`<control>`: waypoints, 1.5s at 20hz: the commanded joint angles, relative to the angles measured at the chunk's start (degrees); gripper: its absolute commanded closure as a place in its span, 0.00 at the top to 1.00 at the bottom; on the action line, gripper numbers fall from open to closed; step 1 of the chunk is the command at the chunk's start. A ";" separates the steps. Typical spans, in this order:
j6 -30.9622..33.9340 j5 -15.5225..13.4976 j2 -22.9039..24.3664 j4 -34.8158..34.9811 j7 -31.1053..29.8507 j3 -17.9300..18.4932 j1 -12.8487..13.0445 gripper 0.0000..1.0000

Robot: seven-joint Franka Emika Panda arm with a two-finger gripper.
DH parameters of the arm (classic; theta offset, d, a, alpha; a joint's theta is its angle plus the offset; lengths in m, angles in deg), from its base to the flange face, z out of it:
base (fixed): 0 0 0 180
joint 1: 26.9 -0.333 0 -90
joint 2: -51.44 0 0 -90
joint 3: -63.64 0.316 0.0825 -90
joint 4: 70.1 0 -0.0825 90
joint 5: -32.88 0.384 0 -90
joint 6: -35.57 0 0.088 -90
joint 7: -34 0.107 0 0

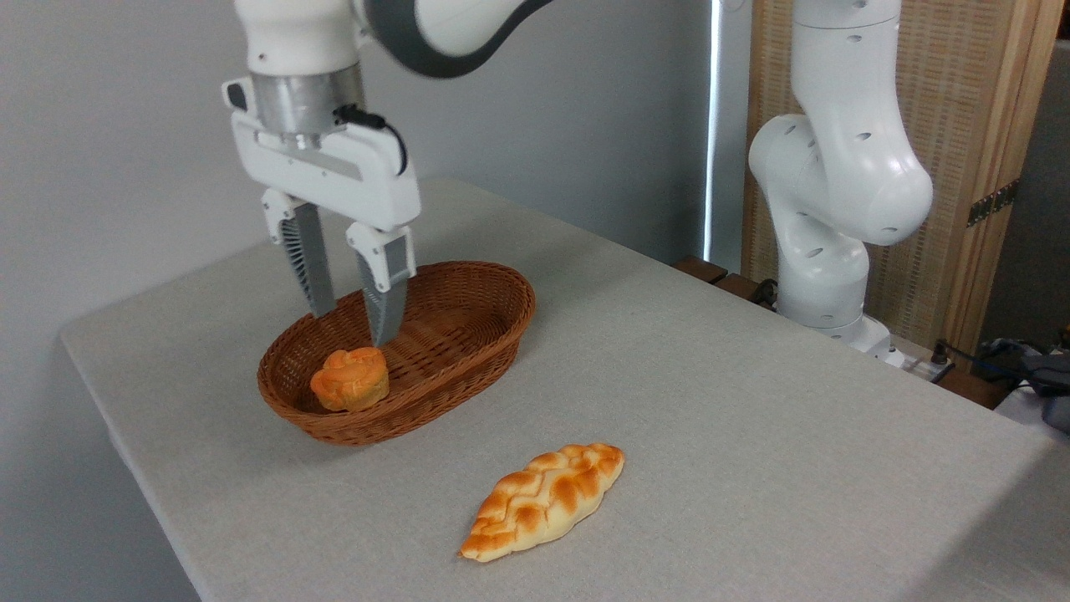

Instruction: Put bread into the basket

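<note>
One desk [752,401] carries everything here, a pale grey cloth-like surface running from the near edge to the far wall. Behind it on the right stands the white base of the arm [836,184], whose upper links pass out of the top of the picture and come down again at far left. On the left part of the desk sits the basket [485,334], oval, woven and reddish-brown. Near the front edge, well apart from the basket, lies a long braided loaf [545,500] (not the piece the task means). The pincer [351,328] hangs over the left half of the basket with its jaws apart and nothing between them; its tips are just above the bread. The bread [350,379], a small orange bun with a knotted top, rests inside the basket at its near-left end, close to the wall.

The placing looks done, so the step in hand seems to be the retreat. It would go best as a straight lift, jaws kept wide, so that neither finger brushes the bun or catches the wicker rim.

No brand, label or writing can be read anywhere.
</note>
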 commanded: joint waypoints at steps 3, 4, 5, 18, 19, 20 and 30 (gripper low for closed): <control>7.98 0.43 1.54 -5.07 15.72 -5.83 -12.59 1.00; 7.98 0.43 2.16 -5.07 17.40 -5.58 -12.87 1.00; 7.98 0.52 2.25 -5.07 18.89 -5.49 -12.96 1.00; 17.03 -0.18 2.16 -8.33 24.01 -2.94 -12.70 1.00; 17.03 -0.18 2.16 -8.33 24.09 -2.94 -12.70 1.00; 17.03 -0.18 2.16 -8.33 24.10 -2.94 -12.70 1.00; 16.95 0.26 2.25 -8.24 23.74 -2.41 -12.70 1.00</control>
